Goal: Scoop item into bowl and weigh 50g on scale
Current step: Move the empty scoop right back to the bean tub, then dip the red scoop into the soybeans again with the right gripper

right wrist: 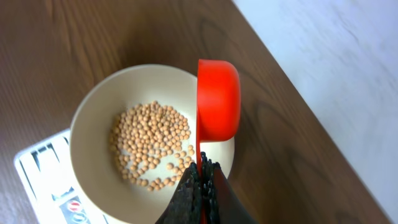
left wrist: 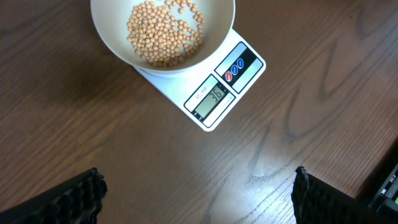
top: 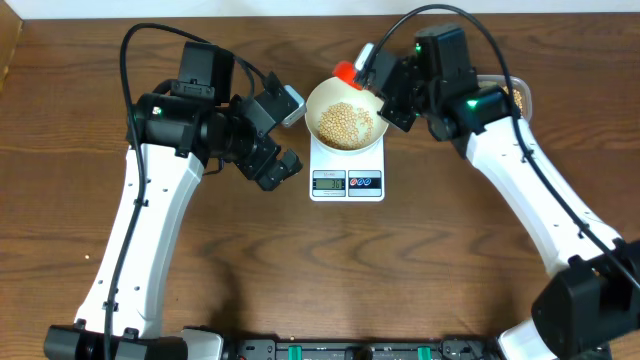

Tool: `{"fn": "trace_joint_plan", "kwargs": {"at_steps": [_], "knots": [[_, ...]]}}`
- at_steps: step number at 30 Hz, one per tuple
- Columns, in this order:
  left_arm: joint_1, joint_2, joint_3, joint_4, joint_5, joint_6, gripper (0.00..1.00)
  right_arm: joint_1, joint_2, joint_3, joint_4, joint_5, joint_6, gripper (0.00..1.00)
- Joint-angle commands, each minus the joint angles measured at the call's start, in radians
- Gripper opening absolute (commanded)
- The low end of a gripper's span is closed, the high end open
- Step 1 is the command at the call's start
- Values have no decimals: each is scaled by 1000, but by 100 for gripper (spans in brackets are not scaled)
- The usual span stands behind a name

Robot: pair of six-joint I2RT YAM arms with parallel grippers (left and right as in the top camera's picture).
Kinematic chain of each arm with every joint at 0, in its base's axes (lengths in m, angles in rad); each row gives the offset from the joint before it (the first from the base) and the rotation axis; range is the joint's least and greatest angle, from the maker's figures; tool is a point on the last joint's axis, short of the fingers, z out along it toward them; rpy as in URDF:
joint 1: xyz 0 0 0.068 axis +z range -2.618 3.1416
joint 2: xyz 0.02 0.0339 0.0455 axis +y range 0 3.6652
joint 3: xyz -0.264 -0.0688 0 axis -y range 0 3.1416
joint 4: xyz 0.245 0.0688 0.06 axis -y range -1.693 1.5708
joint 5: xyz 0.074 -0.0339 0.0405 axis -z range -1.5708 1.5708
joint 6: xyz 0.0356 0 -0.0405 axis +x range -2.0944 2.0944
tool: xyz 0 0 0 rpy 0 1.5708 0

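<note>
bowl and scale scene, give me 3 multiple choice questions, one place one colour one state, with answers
1. Where does the bowl sit? A) on the scale B) on a shelf C) on a tray
2. What colour is the scoop held by the right gripper? A) blue B) red C) green
3. How is the left gripper? A) shut on the bowl B) shut on a spoon C) open, holding nothing

1 A: the scale's display shows from under it.
2 B: the right wrist view shows it bright red.
3 C: its fingers stand wide apart with nothing between them.
</note>
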Motion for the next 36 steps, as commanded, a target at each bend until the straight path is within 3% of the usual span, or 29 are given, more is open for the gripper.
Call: {"fn": "trace_joint_plan", "kwargs": {"at_steps": [1,10,21,36], "knots": [[-3,-8,-4,-2,5,-8,98,-48,-56,9,1,-51,171,1],[-3,-8,-4,-2,5,-8,98,-290,-130,9,-52,-204,477,1],[-3,-8,-4,-2,5,-8,98,-520,-120,7,-243,-180,480,1],[-3,-8,-4,-2,5,-8,98,-540,19,5,-283,53,540,1]]}}
